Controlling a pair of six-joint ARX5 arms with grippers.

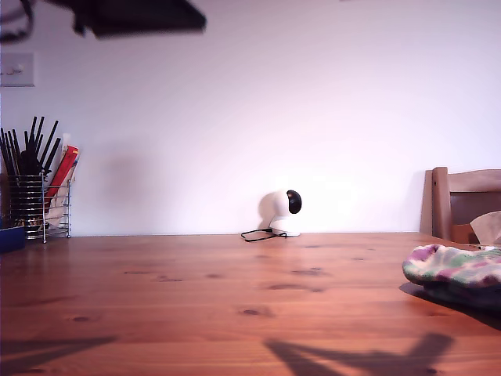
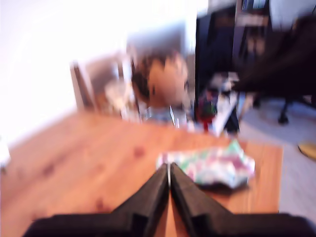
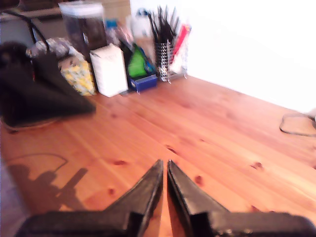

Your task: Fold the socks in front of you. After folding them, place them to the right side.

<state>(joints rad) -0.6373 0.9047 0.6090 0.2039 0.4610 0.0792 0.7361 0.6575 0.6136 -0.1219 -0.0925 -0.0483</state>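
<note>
Wooden worktop [image 1: 196, 298], knotty pine, under bright, washed-out light. The socks [image 1: 454, 266] lie in a bunched heap at the exterior view's right edge, resting on the worktop at its right side, white fabric with teal, purple and green blotches; how neatly they are folded cannot be told from here. In the first wrist view the same heap [image 2: 210, 165] sits on the wood just beyond the tips of my first gripper [image 2: 169, 170], not touched by them. My first gripper's jaws are pressed together to a thin seam and hold nothing; that view is blurred. My second gripper [image 3: 164, 168] hangs above bare wood, its jaws nearly meeting with only a sliver of gap, nothing between them. Its view looks toward a wire utensil holder [image 3: 168, 61] full of black sticks, with a white box [image 3: 109, 69], a small blue box [image 3: 144, 82] and a yellow patterned pack [image 3: 79, 74] beside it. The same holder [image 1: 39, 200] stands at the exterior view's left by the wall. A small white rounded device [image 1: 282, 211] with a dark front and a thin black cable sits at the worktop's back edge near the middle. A wooden chair [image 1: 466, 204] shows behind the socks. Arm shadows fall on the near wood. A dark blurred shape [image 1: 133, 16] crosses the exterior view's upper left; which arm it is cannot be told.
</note>
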